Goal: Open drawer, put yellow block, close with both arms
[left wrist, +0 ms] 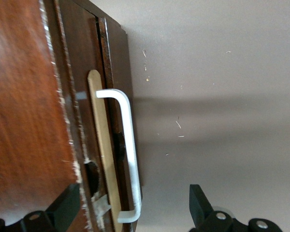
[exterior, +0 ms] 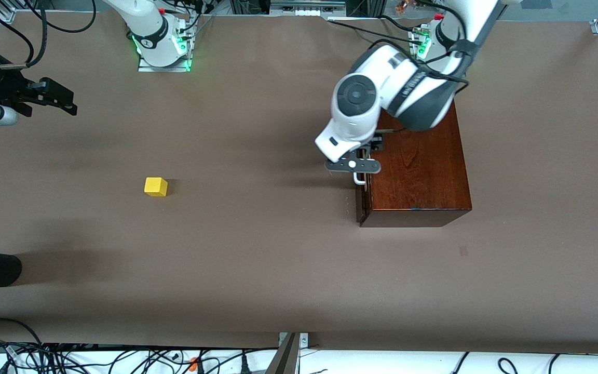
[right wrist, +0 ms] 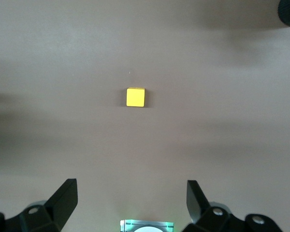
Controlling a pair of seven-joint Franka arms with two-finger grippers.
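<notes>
Altogether the scene holds two arms, two sets of jaws, one block, one box and one drawer. My left arm [exterior: 382,98] and my right arm [exterior: 146,23] are white, rounded and jointed, with dark grey bands and black cables. The yellow block [exterior: 155,186] is a single small cube with plain matte faces; it sits on the bare worktop [exterior: 257,270] toward the right arm's end, well apart from the box. The wooden box [exterior: 418,166] is one glossy reddish-brown block with visible grain, standing toward the left arm's end. Its drawer [exterior: 361,205] has a dark brown front carrying one white U-shaped bar handle [left wrist: 128,154]; a narrow strip of pale wood shows at the edge of the front, so the drawer stands at most a crack out of the box.

My left jaws [exterior: 360,167] are at the drawer front, spread apart, with the handle lying between the two black fingers [left wrist: 200,205] and touching neither in the left wrist view. My right jaws [exterior: 55,98] hang in the air near the table's edge at the right arm's end, also spread wide and holding nothing; the right wrist view looks down on the block between the fingertips, well below them.

The worktop is a flat, matte brown sheet, faintly speckled near the box. Along its edges run metal framing and tangled black cables [exterior: 70,356], and green lights glow at both arm bases [exterior: 164,57].
</notes>
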